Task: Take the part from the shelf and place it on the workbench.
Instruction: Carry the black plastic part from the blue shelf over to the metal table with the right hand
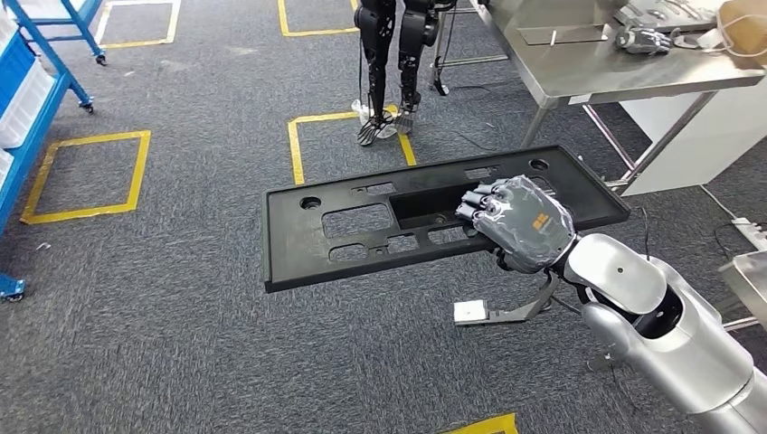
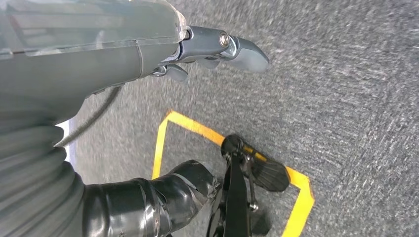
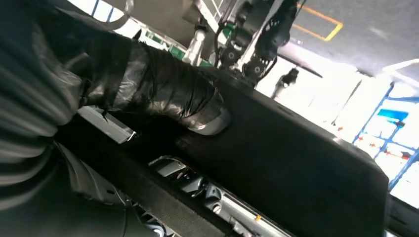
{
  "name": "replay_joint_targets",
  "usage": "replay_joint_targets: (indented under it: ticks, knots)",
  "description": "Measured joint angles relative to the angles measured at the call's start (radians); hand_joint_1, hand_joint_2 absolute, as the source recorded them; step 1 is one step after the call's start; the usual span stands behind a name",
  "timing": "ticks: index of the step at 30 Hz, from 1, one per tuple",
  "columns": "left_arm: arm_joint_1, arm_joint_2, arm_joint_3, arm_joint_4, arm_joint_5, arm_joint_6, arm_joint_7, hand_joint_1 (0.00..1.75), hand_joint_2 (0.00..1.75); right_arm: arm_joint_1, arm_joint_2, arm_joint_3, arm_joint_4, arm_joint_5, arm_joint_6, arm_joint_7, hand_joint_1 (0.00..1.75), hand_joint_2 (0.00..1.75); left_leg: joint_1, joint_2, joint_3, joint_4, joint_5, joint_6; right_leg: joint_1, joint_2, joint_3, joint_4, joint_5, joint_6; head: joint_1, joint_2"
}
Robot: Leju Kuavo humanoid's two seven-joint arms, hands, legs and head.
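Note:
A long flat black plastic part (image 1: 362, 226) with rectangular cut-outs hangs level above the grey carpet, held by my right hand (image 1: 518, 223), whose fingers lie over its upper face near the right-hand end. In the right wrist view the thumb (image 3: 163, 94) presses against the part's dark underside (image 3: 296, 168). The steel workbench (image 1: 588, 68) stands at the upper right, beyond the part. My left hand (image 2: 217, 47) hangs over the carpet with its fingers apart and nothing in it.
Another humanoid robot's dark legs (image 1: 389, 63) stand ahead inside a yellow floor square (image 1: 348, 136). A blue shelf frame (image 1: 36, 99) runs along the left edge. A spare robot hand (image 1: 644, 40) and a cardboard box (image 1: 746, 27) lie on the workbench. Cables lie on the floor, and a small white box (image 1: 471, 313) is on a bracket fixed to my right wrist.

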Motion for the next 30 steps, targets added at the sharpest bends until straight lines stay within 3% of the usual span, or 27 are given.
replay_joint_targets:
  ticks: [2, 3, 4, 6, 8, 10, 11, 13, 15, 17, 18, 19, 20, 22, 23, 24, 25, 26, 27, 28, 30]
  knots:
    - [0.001, 0.000, 0.002, 0.000, 0.000, 0.000, 0.000, 0.00, 1.75, 0.001, 0.001, 0.002, 0.004, 0.001, 0.001, 0.000, 1.75, 1.75, -0.003, 0.026, 0.000, 0.001, -0.003, 0.000, -0.006, -0.010, -0.041, 0.082, -0.022, 0.005, 0.000, 0.000]
    - [0.001, 0.000, 0.004, 0.000, 0.000, 0.000, 0.000, 0.00, 1.75, 0.002, 0.002, 0.003, 0.006, 0.001, 0.001, 0.000, 1.75, 1.75, -0.003, 0.039, 0.001, 0.001, -0.005, 0.000, -0.007, -0.012, -0.036, 0.073, -0.007, 0.006, 0.000, 0.000]
    - [0.001, 0.000, 0.005, 0.000, 0.000, 0.000, 0.001, 0.00, 1.75, 0.002, 0.002, 0.004, 0.007, 0.002, 0.002, 0.000, 1.75, 1.75, -0.003, 0.051, 0.002, 0.002, -0.007, -0.002, -0.007, -0.020, -0.011, 0.026, 0.022, 0.006, 0.000, 0.000]
    - [0.001, 0.000, 0.007, 0.000, -0.001, 0.000, 0.001, 0.00, 1.75, 0.001, 0.002, 0.004, 0.008, 0.003, 0.002, 0.000, 1.75, 1.75, -0.006, 0.073, 0.009, 0.003, -0.014, -0.008, 0.000, -0.064, 0.063, -0.110, 0.076, -0.001, 0.000, 0.000]
    - [0.000, 0.000, 0.009, 0.000, -0.004, 0.000, 0.001, 0.00, 1.75, -0.001, 0.003, 0.004, 0.008, 0.003, 0.002, 0.000, 1.75, 1.75, -0.009, 0.093, 0.015, 0.002, -0.020, -0.017, 0.013, -0.090, 0.099, -0.182, 0.093, -0.012, 0.000, 0.000]
    - [-0.004, 0.000, 0.011, 0.000, -0.006, 0.000, 0.000, 0.00, 1.75, -0.001, 0.003, 0.004, 0.008, 0.004, 0.002, 0.001, 1.75, 1.75, -0.010, 0.115, 0.022, 0.000, -0.024, -0.027, 0.018, -0.068, 0.099, -0.189, 0.093, -0.022, 0.000, 0.000]
    - [-0.005, 0.000, 0.012, 0.000, -0.008, 0.000, 0.000, 0.00, 1.75, -0.001, 0.003, 0.004, 0.008, 0.004, 0.002, 0.001, 1.75, 1.75, -0.008, 0.114, 0.024, 0.003, -0.030, -0.032, 0.016, -0.056, 0.102, -0.194, 0.096, -0.027, 0.000, 0.000]
    - [-0.005, 0.000, 0.013, 0.000, -0.009, 0.000, 0.000, 0.00, 1.75, -0.003, 0.003, 0.004, 0.008, 0.005, 0.003, 0.001, 1.75, 1.75, -0.004, 0.070, 0.006, 0.053, -0.066, -0.039, 0.009, -0.032, 0.109, -0.205, 0.101, -0.040, 0.000, 0.000]
    - [-0.003, 0.000, 0.014, 0.000, -0.010, 0.000, 0.000, 0.00, 1.75, -0.005, 0.005, 0.005, 0.008, 0.005, 0.003, 0.001, 1.75, 1.75, -0.001, 0.012, -0.057, 0.179, -0.127, -0.040, 0.007, -0.007, 0.112, -0.208, 0.103, -0.049, 0.000, 0.000]
    - [-0.001, 0.000, 0.015, 0.000, -0.010, 0.000, 0.000, 0.00, 1.75, -0.003, 0.008, 0.008, 0.009, 0.005, 0.005, 0.001, 1.75, 1.75, 0.000, -0.005, -0.116, 0.283, -0.153, -0.042, 0.007, 0.021, 0.112, -0.205, 0.101, -0.051, -0.001, 0.000]
    - [0.000, 0.001, 0.015, 0.000, -0.010, 0.000, 0.000, 0.00, 1.75, -0.003, 0.008, 0.011, 0.010, 0.005, 0.006, 0.001, 1.75, 1.75, 0.001, -0.007, -0.124, 0.286, -0.137, -0.042, 0.007, 0.037, 0.112, -0.202, 0.100, -0.050, -0.001, 0.000]
    - [0.001, 0.001, 0.015, 0.000, -0.011, 0.000, 0.000, 0.00, 1.75, -0.003, 0.008, 0.013, 0.011, 0.005, 0.006, 0.001, 1.75, 1.75, 0.002, -0.011, -0.113, 0.251, -0.104, -0.042, 0.006, 0.052, 0.112, -0.198, 0.098, -0.049, -0.001, 0.000]
    - [0.002, 0.001, 0.015, 0.000, -0.012, 0.000, 0.001, 0.00, 1.75, -0.003, 0.008, 0.014, 0.012, 0.005, 0.007, 0.001, 1.75, 1.75, 0.004, -0.026, -0.090, 0.188, -0.061, -0.042, 0.004, 0.067, 0.111, -0.191, 0.094, -0.046, -0.001, 0.000]
    - [0.002, 0.002, 0.016, 0.000, -0.013, -0.001, 0.001, 0.00, 1.75, -0.005, 0.009, 0.016, 0.012, 0.006, 0.009, 0.004, 1.75, 1.75, 0.010, -0.077, -0.045, 0.077, -0.012, -0.042, 0.003, 0.094, 0.102, -0.174, 0.085, -0.035, 0.000, 0.000]
    - [0.002, 0.002, 0.016, 0.000, -0.014, -0.001, 0.001, 0.00, 1.75, -0.006, 0.009, 0.016, 0.013, 0.007, 0.010, 0.005, 1.75, 1.75, 0.011, -0.094, -0.033, 0.050, -0.005, -0.041, 0.002, 0.107, 0.096, -0.167, 0.083, -0.028, 0.000, 0.000]
    - [0.001, 0.002, 0.016, 0.000, -0.015, -0.002, 0.001, 0.00, 1.75, -0.007, 0.009, 0.016, 0.013, 0.007, 0.012, 0.006, 1.75, 1.75, 0.009, -0.097, -0.030, 0.044, -0.009, -0.038, -0.001, 0.120, 0.090, -0.165, 0.084, -0.020, 0.000, 0.000]
    - [-0.001, 0.002, 0.016, 0.000, -0.015, -0.003, 0.001, 0.00, 1.75, -0.008, 0.009, 0.016, 0.014, 0.007, 0.014, 0.007, 1.75, 1.75, 0.007, -0.084, -0.029, 0.042, -0.007, -0.034, -0.004, 0.133, 0.086, -0.165, 0.086, -0.014, 0.000, 0.000]
    - [-0.002, 0.002, 0.016, 0.000, -0.016, -0.004, 0.001, 0.00, 1.75, -0.008, 0.008, 0.016, 0.014, 0.006, 0.016, 0.007, 1.75, 1.75, 0.006, -0.070, -0.028, 0.037, -0.004, -0.027, -0.006, 0.132, 0.083, -0.165, 0.087, -0.008, 0.000, 0.000]
    - [-0.003, 0.002, 0.016, 0.000, -0.016, -0.005, 0.001, 0.00, 1.75, -0.010, 0.007, 0.016, 0.015, 0.006, 0.017, 0.007, 1.75, 1.75, 0.006, -0.056, -0.025, 0.031, 0.000, -0.020, -0.005, 0.112, 0.078, -0.156, 0.081, -0.004, 0.000, 0.000]
    - [-0.003, 0.002, 0.017, 0.000, -0.016, -0.007, 0.000, 0.00, 1.75, -0.013, 0.007, 0.016, 0.015, 0.005, 0.019, 0.007, 1.75, 1.75, 0.007, -0.042, -0.023, 0.025, 0.003, -0.014, -0.002, 0.080, 0.065, -0.131, 0.065, 0.000, 0.001, 0.000]
    - [-0.001, 0.002, 0.017, 0.000, -0.016, -0.010, 0.000, 0.00, 1.75, -0.019, 0.007, 0.016, 0.016, 0.004, 0.020, 0.007, 1.75, 1.75, 0.005, -0.016, -0.021, 0.019, 0.004, -0.006, 0.000, 0.012, 0.014, -0.024, 0.009, 0.006, 0.002, 0.000]
